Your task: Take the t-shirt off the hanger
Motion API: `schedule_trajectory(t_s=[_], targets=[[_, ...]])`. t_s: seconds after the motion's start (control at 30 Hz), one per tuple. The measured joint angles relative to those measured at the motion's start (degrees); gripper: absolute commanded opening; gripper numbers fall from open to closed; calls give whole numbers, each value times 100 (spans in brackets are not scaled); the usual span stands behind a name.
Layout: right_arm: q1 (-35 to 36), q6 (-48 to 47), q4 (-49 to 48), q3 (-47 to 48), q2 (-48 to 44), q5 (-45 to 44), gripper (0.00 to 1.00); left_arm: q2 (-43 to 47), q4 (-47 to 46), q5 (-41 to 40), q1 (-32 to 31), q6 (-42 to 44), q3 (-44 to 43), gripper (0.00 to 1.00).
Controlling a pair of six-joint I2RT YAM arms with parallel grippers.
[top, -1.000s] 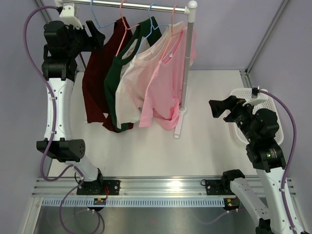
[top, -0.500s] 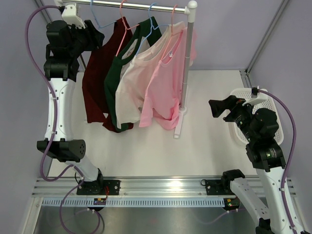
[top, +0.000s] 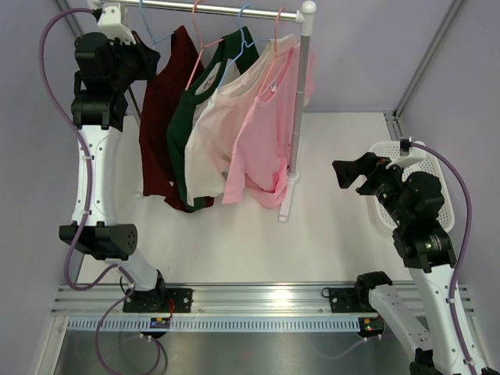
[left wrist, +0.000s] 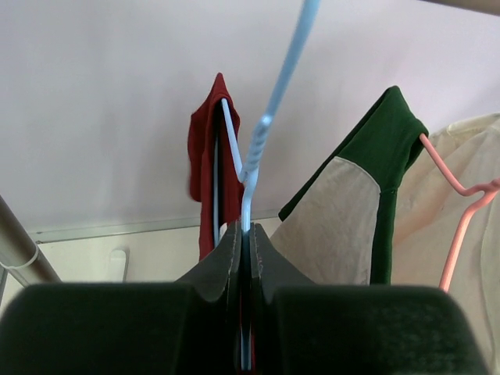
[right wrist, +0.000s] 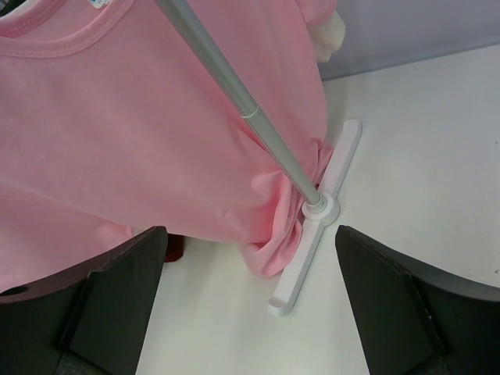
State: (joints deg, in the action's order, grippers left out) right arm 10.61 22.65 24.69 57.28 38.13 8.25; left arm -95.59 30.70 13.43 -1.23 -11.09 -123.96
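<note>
Left gripper (left wrist: 244,234): jaws shut flat on the wire of the light blue hanger (left wrist: 256,144), gripping it just below the twisted neck. In the overhead view this gripper (top: 145,55) sits high at the left end of the rail (top: 226,9), with its arm raised beside the clothes.

Right gripper (right wrist: 250,312): jaws spread wide, holding nothing. It hovers above the table (top: 234,242) on the right, well apart from the rack and pointed toward it. Its camera looks at the pink shirt (right wrist: 141,117), the rack post (right wrist: 234,94) and the white foot (right wrist: 312,226) of the rack.

Task item: the dark red t-shirt (top: 160,117) hangs on the blue hanger, and the hanger's hook is over the rail. It is the leftmost garment. From the left wrist camera the shirt's shoulder (left wrist: 205,156) is seen draped over the far arm of the hanger.

Other garments on the rail, left to right: a cream shirt with dark green sleeves, a cream shirt (top: 207,148) and the pink shirt nearest the post. The garments overlap one another. A pink hanger (left wrist: 461,219) shows at the right edge of the left wrist view.

A white basket (top: 391,148) lies on the table at the right edge, partly hidden behind the right arm. Its contents cannot be made out.
</note>
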Motion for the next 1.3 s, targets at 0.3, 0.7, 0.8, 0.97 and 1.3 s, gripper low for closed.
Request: schedule_trajectory(t_s=[0.3,0.7,0.8,0.97,1.3], targets=[[0,0,0,0,79,55,99,42,-111,2,-4,-7,37,0],[0,-2,0,0,144,190,99,1008,-382,-157,-90,179,201,0],[0,-2,0,0,146,195,99,1499,-501,-337,-90,203,575,0],[0,-2,0,0,162,208,99,2448,-623,-748,-96,201,1541,0],[7,63,-474,9,498,1375,99,3993,-778,-1840,-96,-428,3296,0]])
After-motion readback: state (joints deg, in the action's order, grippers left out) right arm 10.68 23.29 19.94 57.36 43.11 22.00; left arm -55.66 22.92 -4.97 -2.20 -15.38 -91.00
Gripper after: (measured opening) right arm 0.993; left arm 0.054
